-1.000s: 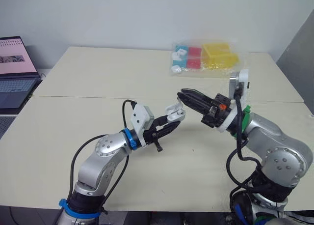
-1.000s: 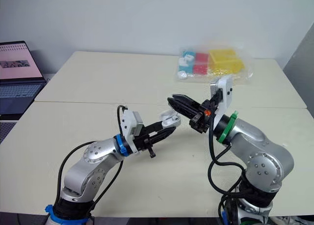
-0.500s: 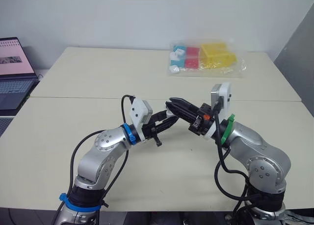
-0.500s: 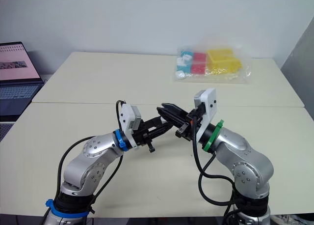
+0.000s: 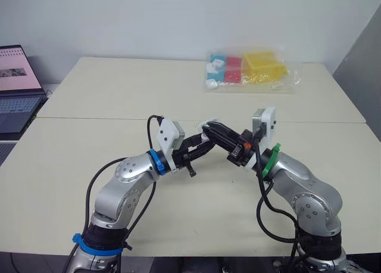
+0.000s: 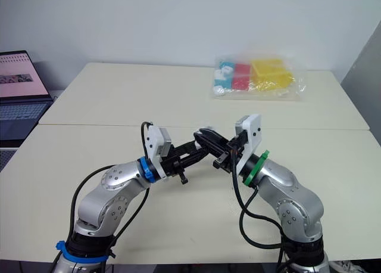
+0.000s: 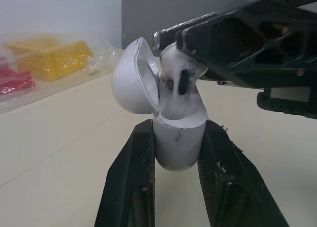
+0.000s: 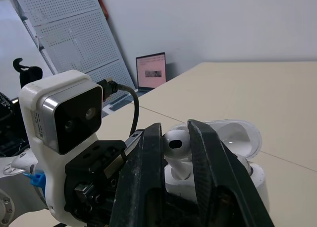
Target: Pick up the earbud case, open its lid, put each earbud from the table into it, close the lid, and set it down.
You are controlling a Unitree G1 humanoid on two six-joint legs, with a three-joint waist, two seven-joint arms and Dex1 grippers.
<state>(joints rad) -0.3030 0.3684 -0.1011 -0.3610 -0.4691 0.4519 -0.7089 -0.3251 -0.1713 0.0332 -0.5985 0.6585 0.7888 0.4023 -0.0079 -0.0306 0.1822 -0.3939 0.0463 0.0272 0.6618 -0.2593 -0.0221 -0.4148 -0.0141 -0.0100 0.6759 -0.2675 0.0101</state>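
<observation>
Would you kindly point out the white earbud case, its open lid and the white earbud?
white plastic earbud case [image 7: 179, 138]: left wrist view, front of its body.
open white lid [image 7: 126, 85]: left wrist view, domed outer shell.
white earbud [image 8: 176, 140]: right wrist view, rounded head.

Open laptop [image 5: 15, 85] left of table [image 5: 119, 91]; bag of coloured boxes [image 5: 250, 70] on far edge.

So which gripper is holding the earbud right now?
The right gripper, pinching the earbud over the open earbud case; the left gripper clamps the case's body instead.
</observation>
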